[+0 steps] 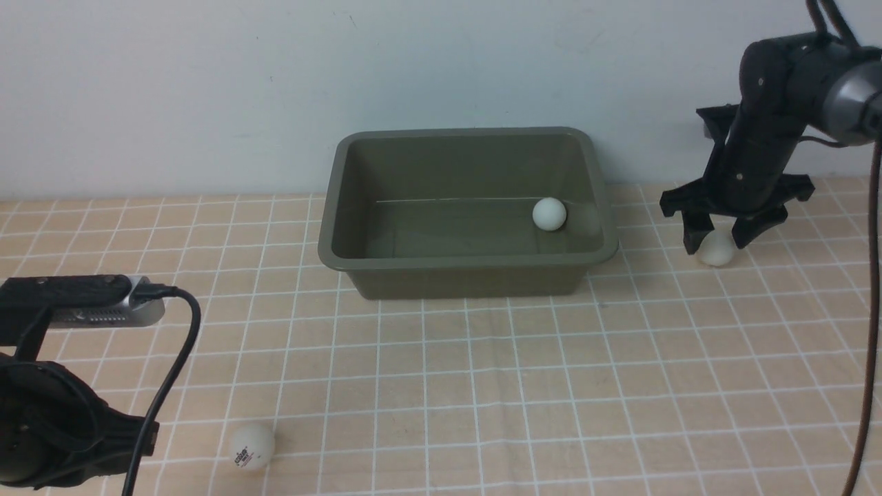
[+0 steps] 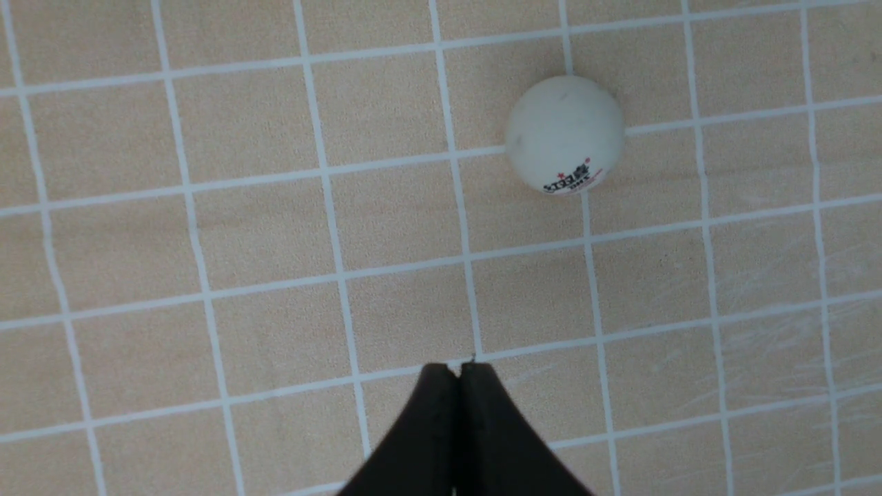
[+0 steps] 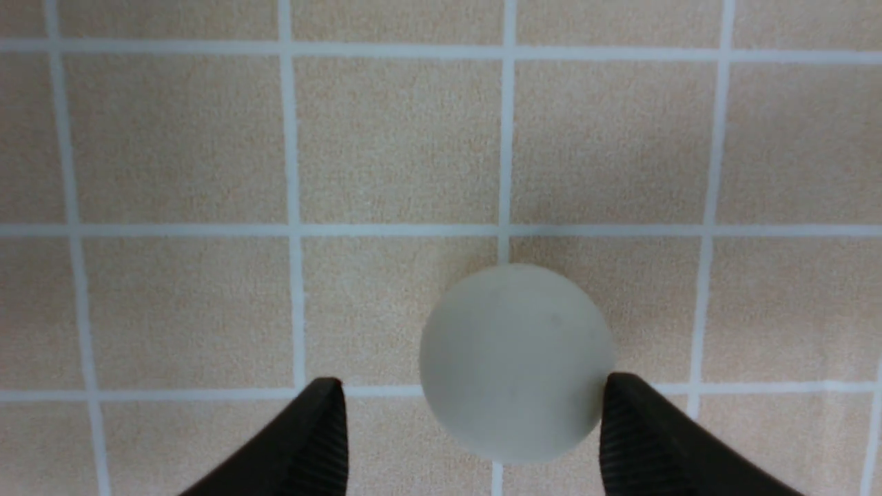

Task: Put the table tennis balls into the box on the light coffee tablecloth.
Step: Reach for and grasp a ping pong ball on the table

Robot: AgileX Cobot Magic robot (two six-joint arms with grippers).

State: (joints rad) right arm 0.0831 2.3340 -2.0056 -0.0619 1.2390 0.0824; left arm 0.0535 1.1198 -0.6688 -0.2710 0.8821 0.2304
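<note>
Straddling the ball [image 1: 717,252] just right of the box [image 1: 468,284], the right pincer [image 1: 718,242] stands spread, gripping nothing yet, nearer that ball than the clenched, empty left pincer [image 2: 455,369].

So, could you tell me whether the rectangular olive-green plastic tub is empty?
Not empty: one small white ball lies on the floor of the olive-green tub, near its right wall. Nothing else shows inside.
</note>
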